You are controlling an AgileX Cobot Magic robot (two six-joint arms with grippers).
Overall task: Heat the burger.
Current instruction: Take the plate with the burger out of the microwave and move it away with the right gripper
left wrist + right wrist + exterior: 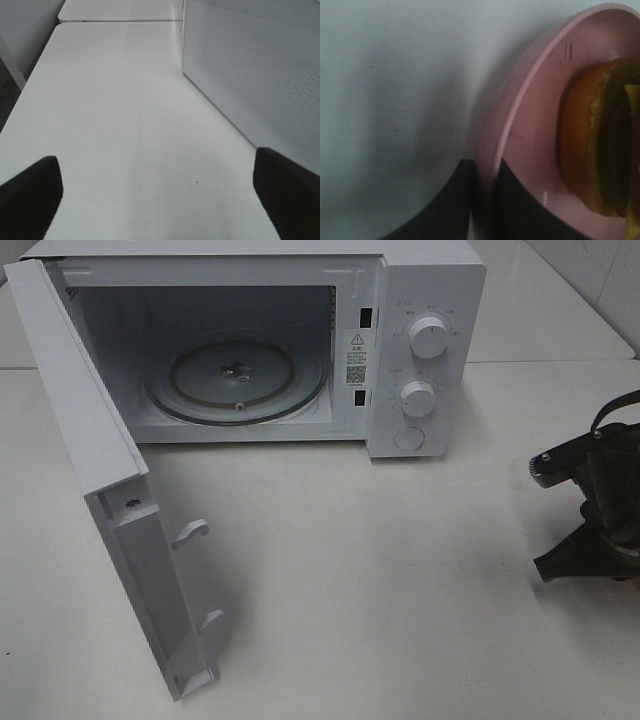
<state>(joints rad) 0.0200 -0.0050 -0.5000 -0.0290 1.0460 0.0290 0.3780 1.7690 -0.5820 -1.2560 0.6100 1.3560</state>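
Note:
The burger (590, 135), with its glossy orange-brown bun and dark patty, lies on a round pink plate (530, 110) in the right wrist view. My right gripper (482, 187) has one finger on each side of the plate's rim, closed tight on it. In the high view only the right arm (595, 510) and a sliver of the plate show at the right edge; the burger is out of that view. My left gripper (160, 200) is open and holds nothing, low over the white table beside the microwave door's outer face (250, 75).
The white microwave (430, 300) stands at the back of the table (400, 590). Its door (100, 460) is swung wide toward the front left, and the glass turntable (237, 380) inside is bare. Two knobs (428, 337) sit on its right panel.

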